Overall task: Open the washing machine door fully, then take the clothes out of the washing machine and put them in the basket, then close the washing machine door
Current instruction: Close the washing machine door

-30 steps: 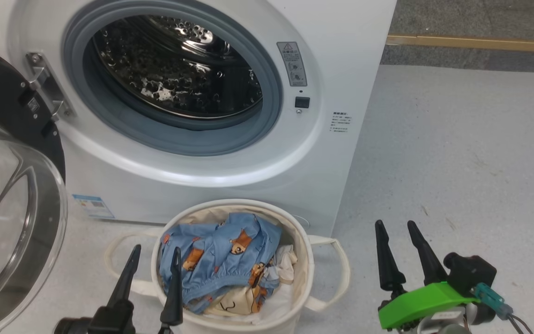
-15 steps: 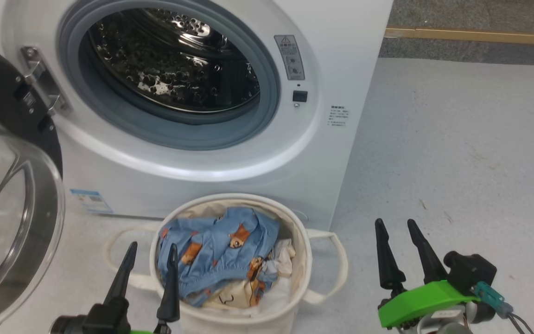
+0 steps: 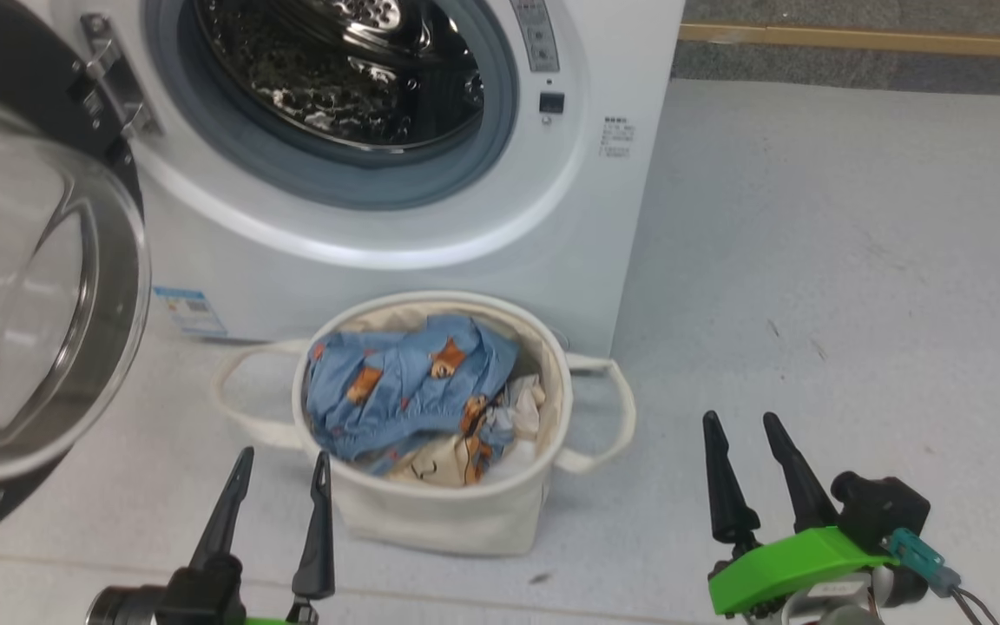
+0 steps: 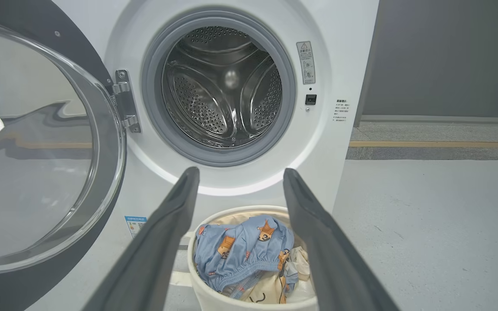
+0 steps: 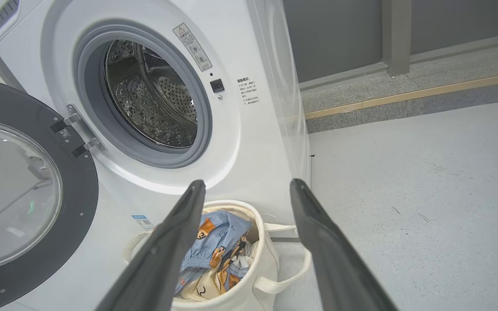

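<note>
Several clothes fill the basket (door wide open)

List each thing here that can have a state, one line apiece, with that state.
washing machine door: swung wide open.
washing machine: drum looks empty.
clothes: piled in the basket.
basket: upright on the floor.
left gripper: fingers apart, empty.
right gripper: fingers apart, empty.
</note>
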Tool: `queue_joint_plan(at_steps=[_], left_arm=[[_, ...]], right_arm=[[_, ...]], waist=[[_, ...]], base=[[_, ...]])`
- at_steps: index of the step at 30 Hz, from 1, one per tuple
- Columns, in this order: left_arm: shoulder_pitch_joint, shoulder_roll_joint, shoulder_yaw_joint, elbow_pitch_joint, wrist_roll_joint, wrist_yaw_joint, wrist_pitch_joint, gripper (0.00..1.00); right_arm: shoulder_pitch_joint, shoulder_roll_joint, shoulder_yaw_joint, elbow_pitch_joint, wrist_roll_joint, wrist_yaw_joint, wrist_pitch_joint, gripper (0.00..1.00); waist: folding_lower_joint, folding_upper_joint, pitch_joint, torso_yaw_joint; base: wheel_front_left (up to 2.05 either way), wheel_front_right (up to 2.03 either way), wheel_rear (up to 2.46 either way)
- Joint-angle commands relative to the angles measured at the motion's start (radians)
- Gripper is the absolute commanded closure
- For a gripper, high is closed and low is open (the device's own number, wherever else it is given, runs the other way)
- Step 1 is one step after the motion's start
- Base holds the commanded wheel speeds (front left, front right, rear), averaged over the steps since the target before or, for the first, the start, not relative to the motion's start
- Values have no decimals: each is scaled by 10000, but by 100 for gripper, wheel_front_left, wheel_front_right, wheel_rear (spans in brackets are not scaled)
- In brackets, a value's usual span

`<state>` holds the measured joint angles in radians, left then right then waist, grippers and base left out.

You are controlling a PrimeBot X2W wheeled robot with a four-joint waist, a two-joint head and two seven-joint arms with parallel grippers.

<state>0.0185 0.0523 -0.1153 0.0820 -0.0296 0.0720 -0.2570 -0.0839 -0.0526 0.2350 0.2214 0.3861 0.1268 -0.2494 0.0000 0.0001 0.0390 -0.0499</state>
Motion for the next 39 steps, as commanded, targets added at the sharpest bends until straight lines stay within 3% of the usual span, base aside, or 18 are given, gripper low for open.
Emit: queue_joint_plan(at_steps=[1,15,39], left_arm=[[-306,-15,311,-403,29,92,-47,0],[-391,-18,103,-506,49,183,-47,0],[-242,-20,-239,-1054,-26,523,-47,0]], right_arm=[[-311,24,213,-274,14,39,-124,0],[-394,24,391,-607,94,39,-124,0],[-465,24,1272,-855,-45,39,-124,0]], waist=[[0,-1,2,17],[0,-1,121,769],[0,-1,118,4481]], base=[[-144,144,0],[-50,50,0],[0,0,0]])
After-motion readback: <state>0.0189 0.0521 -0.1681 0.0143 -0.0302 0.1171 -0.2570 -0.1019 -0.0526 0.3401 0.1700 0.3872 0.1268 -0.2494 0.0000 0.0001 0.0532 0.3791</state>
